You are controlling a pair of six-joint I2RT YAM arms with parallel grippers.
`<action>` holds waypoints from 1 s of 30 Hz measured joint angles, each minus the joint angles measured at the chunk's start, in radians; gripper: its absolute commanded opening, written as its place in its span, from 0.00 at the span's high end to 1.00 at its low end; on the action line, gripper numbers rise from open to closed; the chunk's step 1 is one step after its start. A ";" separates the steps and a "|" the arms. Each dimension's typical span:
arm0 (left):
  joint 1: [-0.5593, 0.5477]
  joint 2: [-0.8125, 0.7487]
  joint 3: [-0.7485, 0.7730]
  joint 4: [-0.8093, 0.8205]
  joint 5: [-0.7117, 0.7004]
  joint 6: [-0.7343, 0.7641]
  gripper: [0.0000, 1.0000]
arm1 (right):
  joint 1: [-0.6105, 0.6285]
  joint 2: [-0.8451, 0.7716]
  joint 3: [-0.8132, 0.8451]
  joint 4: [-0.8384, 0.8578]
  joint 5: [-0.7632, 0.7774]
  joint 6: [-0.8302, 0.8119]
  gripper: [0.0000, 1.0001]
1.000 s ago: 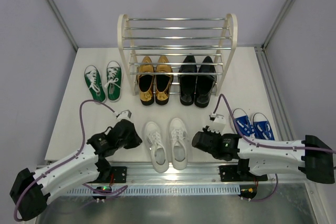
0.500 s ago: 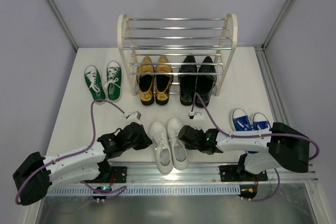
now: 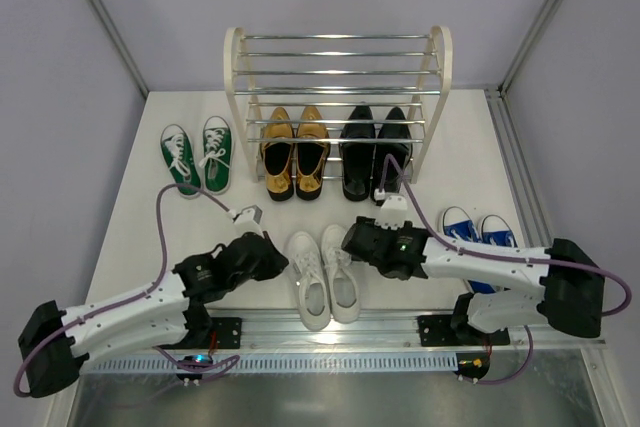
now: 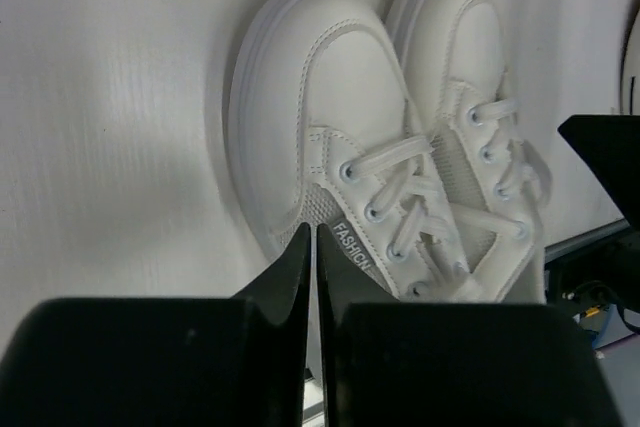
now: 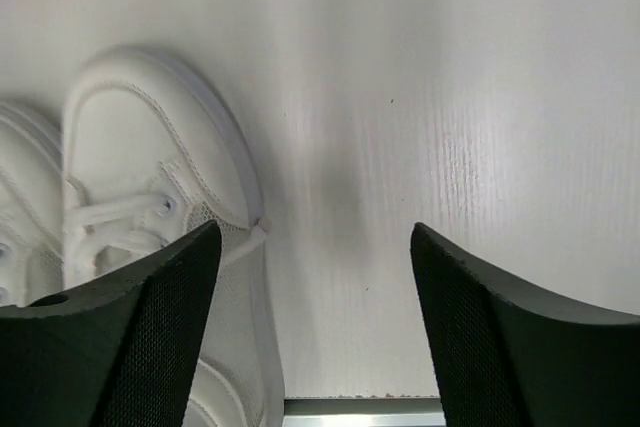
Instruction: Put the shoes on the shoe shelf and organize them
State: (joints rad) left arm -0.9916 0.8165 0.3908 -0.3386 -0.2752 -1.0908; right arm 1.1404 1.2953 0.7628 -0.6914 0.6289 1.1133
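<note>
The white sneakers (image 3: 322,272) lie side by side near the front edge, toes pointing away. My left gripper (image 3: 281,265) is shut and empty, its tips (image 4: 310,234) against the outer side of the left white sneaker (image 4: 330,117). My right gripper (image 3: 350,239) stands open just right of the right white sneaker (image 5: 150,157), with bare table between its fingers (image 5: 315,237). The shoe shelf (image 3: 234,77) stands at the back. Gold loafers (image 3: 294,152) and black dress shoes (image 3: 374,152) sit in its bottom tier. Green sneakers (image 3: 198,157) lie left of the shelf, blue sneakers (image 3: 480,232) at the right.
The white table (image 3: 130,217) ends at a metal rail (image 3: 330,327) along the front, where both arm bases are bolted. Grey walls close in the sides and back. The shelf's upper tiers hold nothing.
The right arm rose a little beside the right white sneaker, and its jaws opened. The left gripper moved right, up against the left white sneaker, staying shut.
</note>
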 measured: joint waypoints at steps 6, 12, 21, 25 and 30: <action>-0.001 -0.135 0.044 -0.111 -0.061 -0.003 0.90 | -0.005 -0.158 0.066 -0.034 0.032 -0.118 0.20; -0.001 -0.276 0.077 -0.274 -0.139 -0.005 0.88 | 0.153 -0.116 0.130 0.024 -0.086 -0.224 0.20; -0.001 -0.312 0.142 -0.380 -0.216 0.002 0.84 | 0.248 0.013 0.200 0.092 -0.181 -0.235 0.22; -0.002 -0.356 0.143 -0.418 -0.245 0.004 0.63 | 0.283 0.047 0.200 0.092 -0.202 -0.227 0.27; -0.001 -0.407 0.154 -0.451 -0.285 0.008 0.54 | 0.312 0.069 0.183 0.100 -0.235 -0.212 0.31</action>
State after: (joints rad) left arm -0.9928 0.4095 0.5449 -0.7895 -0.5598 -1.0828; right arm 1.4521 1.3640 0.9455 -0.5915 0.3943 0.9016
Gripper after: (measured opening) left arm 0.451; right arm 0.702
